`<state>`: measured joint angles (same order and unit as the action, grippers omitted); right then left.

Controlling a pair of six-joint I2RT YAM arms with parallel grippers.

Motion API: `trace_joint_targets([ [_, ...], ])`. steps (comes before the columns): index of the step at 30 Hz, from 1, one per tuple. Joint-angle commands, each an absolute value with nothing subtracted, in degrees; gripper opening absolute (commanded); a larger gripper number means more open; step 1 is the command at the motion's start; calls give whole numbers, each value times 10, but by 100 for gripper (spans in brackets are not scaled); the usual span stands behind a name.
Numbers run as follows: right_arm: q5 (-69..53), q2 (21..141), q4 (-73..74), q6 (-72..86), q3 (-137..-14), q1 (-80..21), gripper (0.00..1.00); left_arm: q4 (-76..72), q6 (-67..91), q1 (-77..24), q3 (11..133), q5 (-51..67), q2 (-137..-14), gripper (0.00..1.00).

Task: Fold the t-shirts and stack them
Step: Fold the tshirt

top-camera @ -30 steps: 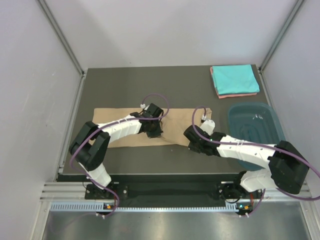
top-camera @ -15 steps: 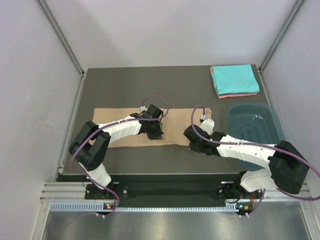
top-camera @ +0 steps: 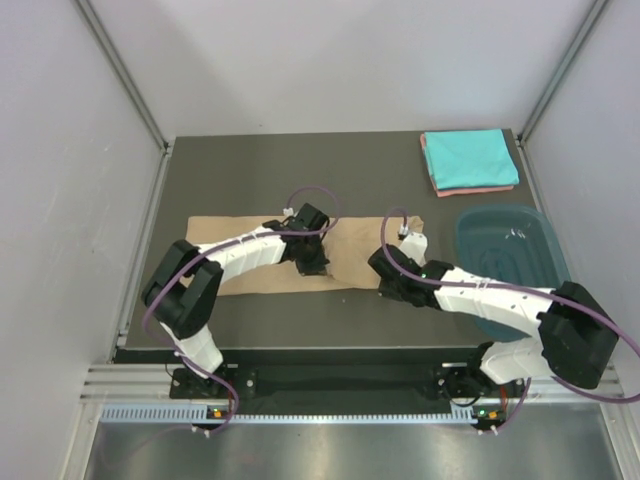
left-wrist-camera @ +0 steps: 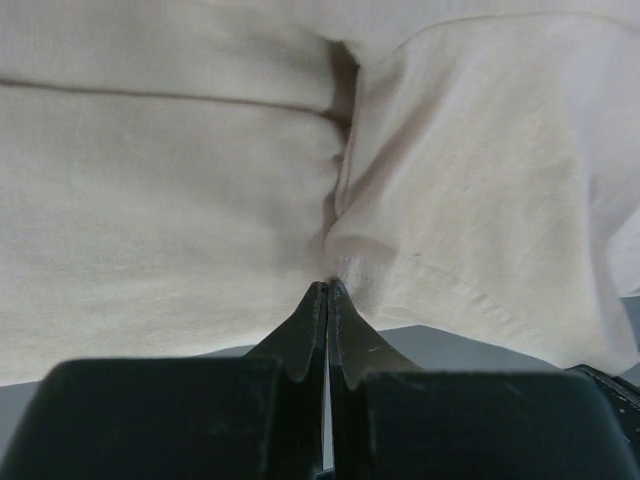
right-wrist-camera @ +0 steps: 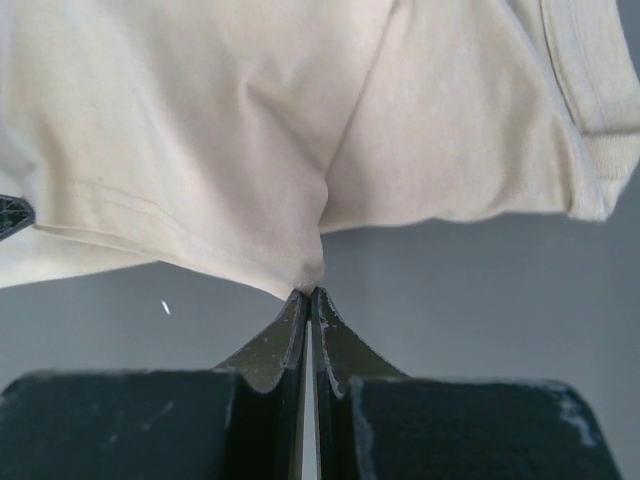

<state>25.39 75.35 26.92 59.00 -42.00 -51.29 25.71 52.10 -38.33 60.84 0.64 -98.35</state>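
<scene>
Both arms lean low over the dark worktop [top-camera: 260,170], elbows bent outward, wrists tipped down onto the tan t-shirt [top-camera: 355,250] spread along its near edge. The left gripper [top-camera: 314,267] and right gripper [top-camera: 382,280] are each pinched tight on its cloth. Only the wrist cameras show how: the left on a bunched pleat, the right on the hem over bare grey surface. A teal tub [top-camera: 505,250] sits at the right edge. The turquoise t-shirt [top-camera: 468,157] lies folded on the salmon-pink t-shirt [top-camera: 478,190] in the far right corner, with pale walls [top-camera: 330,60] around.
</scene>
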Motion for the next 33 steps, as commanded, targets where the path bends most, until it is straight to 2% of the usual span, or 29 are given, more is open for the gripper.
trace_joint_targets([
  [1,234,744,237,543,-449,-486,0,273,513,-379,651,11,-1001,0],
  [8,159,775,213,472,-479,-422,0,301,516,-350,710,23,-1041,0],
  [18,67,830,206,423,-520,-331,0,265,548,-309,730,81,-1070,0],
  [33,16,868,203,409,-561,-291,0,294,543,-309,802,42,-1078,0],
])
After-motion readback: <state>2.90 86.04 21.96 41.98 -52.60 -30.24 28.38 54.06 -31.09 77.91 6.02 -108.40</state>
